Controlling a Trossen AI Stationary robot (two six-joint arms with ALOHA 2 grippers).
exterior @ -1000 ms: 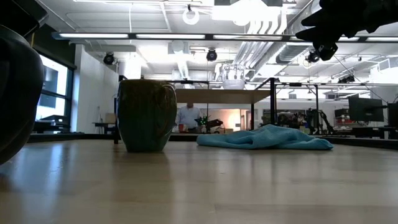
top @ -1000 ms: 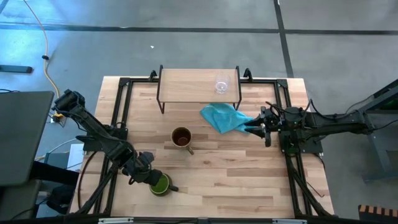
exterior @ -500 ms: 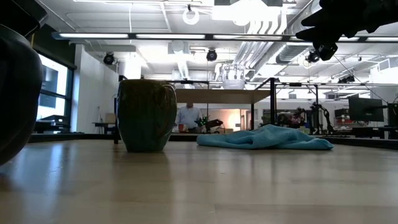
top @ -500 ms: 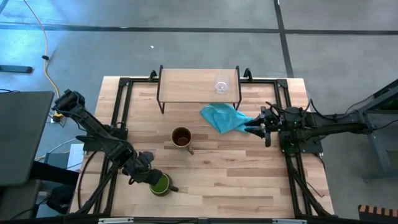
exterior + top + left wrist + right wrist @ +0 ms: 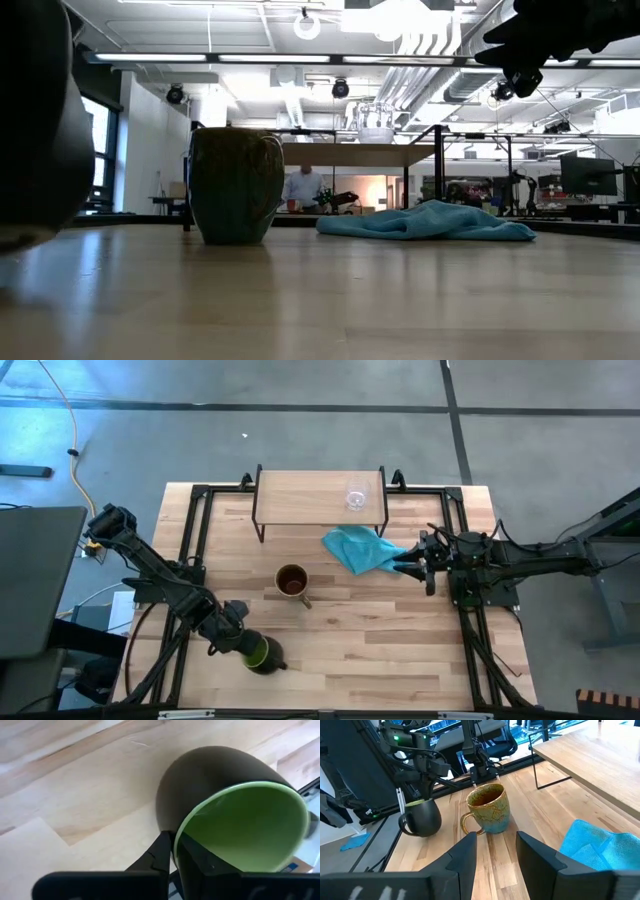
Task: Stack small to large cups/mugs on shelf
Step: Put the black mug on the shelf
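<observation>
The dark mug with green inside is near the table's front left, held by my left gripper, which is shut on it; it also shows in the left wrist view and the right wrist view. The tan-brown handled mug stands upright on its base at mid-table. The small clear glass cup stands on the right part of the shelf. My right gripper is open and empty, raised above the table beside the blue cloth. My left gripper pinches the dark mug's rim, one finger inside the green hollow and the other outside on the dark wall. The fingers slant down from the table's left. The mug is tipped, its mouth toward the gripper, its base seemingly just off the table.
The blue cloth lies crumpled on the table between the shelf's right leg and my right gripper. Black frame rails run along the table's left and right sides. Bare tabletop lies in front of the tan-brown mug.
My left gripper has raised and tipped the dark mug: from above less of its green inside shows, and in the low view the mug has come up and toward the table's right. My right gripper has kept still.
</observation>
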